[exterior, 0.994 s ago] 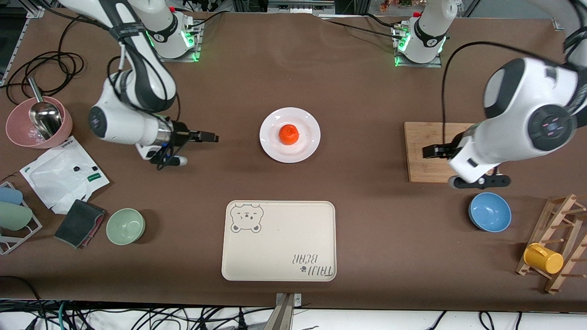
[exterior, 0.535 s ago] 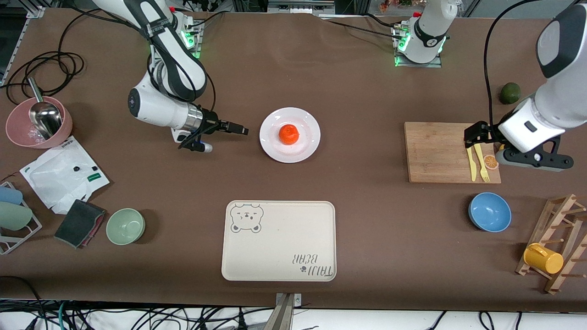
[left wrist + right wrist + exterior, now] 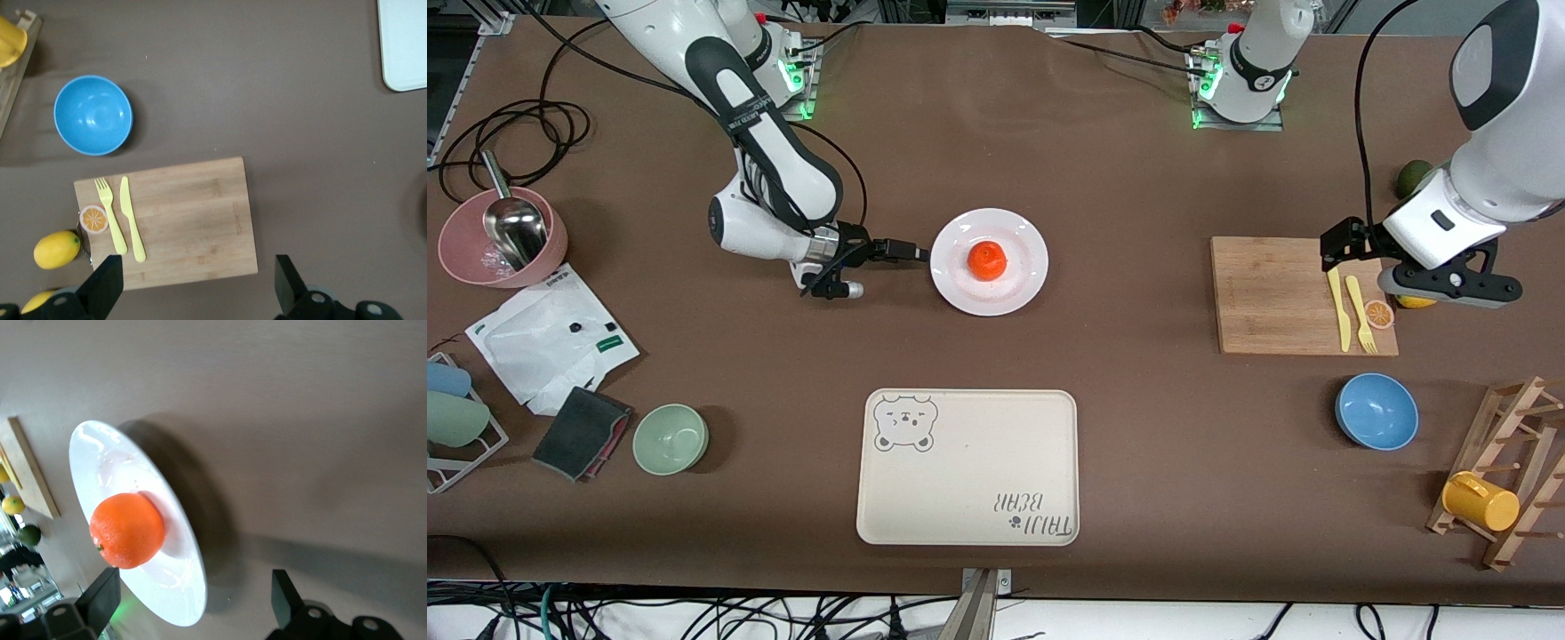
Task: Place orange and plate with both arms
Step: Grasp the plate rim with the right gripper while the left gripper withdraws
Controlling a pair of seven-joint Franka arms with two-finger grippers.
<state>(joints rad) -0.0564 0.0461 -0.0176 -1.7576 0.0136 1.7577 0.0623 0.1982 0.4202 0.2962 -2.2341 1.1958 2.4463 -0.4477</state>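
plate rim: round glossy white plate (image 3: 1024,286) holding small red-orange orange (image 3: 987,260), just ahead of right gripper (image 3: 911,252)
right jaws: apart, empty
left gripper (image 3: 1336,247): over bamboo board (image 3: 1272,298), jaws apart, empty

The cream rectangular tray (image 3: 967,466) carries two short lines of printed lettering, which read upside down in the front view, in the tray's corner nearest the front camera toward the left arm's end of the table. A white packet (image 3: 551,338) bears small green labels too small to read.
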